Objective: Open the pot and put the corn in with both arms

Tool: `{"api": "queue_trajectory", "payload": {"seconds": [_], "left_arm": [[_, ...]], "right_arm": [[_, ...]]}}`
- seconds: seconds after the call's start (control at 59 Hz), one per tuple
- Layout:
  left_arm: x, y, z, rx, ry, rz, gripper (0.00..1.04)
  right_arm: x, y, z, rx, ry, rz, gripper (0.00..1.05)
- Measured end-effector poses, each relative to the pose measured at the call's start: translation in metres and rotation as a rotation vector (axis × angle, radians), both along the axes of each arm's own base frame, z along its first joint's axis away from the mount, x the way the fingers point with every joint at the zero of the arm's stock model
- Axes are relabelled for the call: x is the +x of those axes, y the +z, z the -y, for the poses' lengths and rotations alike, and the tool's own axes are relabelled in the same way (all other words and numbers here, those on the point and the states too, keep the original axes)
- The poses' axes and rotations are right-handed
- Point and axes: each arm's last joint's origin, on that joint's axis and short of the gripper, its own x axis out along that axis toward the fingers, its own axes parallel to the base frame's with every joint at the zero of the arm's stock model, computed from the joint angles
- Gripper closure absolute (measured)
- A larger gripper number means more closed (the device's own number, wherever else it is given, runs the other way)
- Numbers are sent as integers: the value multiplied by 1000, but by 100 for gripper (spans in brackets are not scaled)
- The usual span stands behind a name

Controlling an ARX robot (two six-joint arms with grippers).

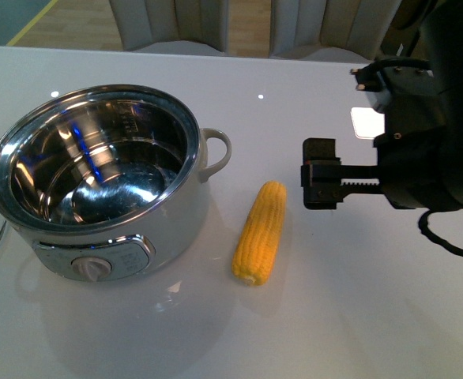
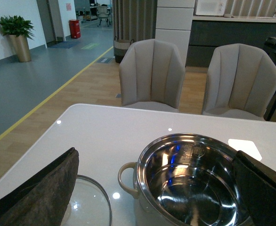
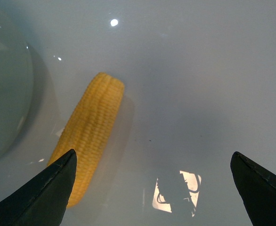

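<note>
Corn sits on the counter toward its front edge, beside the lidless pot. Right pincer hangs spread beside it, left pincer spread too.

both end effectors splayed, empty

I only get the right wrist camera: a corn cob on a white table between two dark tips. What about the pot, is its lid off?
Observer: Yes. The pot stands open, and its shiny inside is empty.
Visitor: So where is the lid?
Observer: The glass lid lies on the table, on the pot's left side.
Visitor: And the other arm?
Observer: The left gripper is open and empty. Its camera looks over the pot and the lid.
</note>
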Motion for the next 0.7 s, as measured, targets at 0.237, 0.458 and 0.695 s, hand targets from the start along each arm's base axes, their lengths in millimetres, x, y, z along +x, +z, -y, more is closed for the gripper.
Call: {"api": "queue_trajectory", "payload": {"seconds": [0.237, 0.458, 0.695], "left_arm": [[0, 0, 0, 0, 0, 0, 7], [0, 0, 0, 0, 0, 0, 7], [0, 0, 0, 0, 0, 0, 7]], "right_arm": [[23, -24, -16, -1, 37, -73, 9], [39, -40, -31, 56, 32, -127, 9], [46, -58, -46, 143, 7, -164, 9]]}}
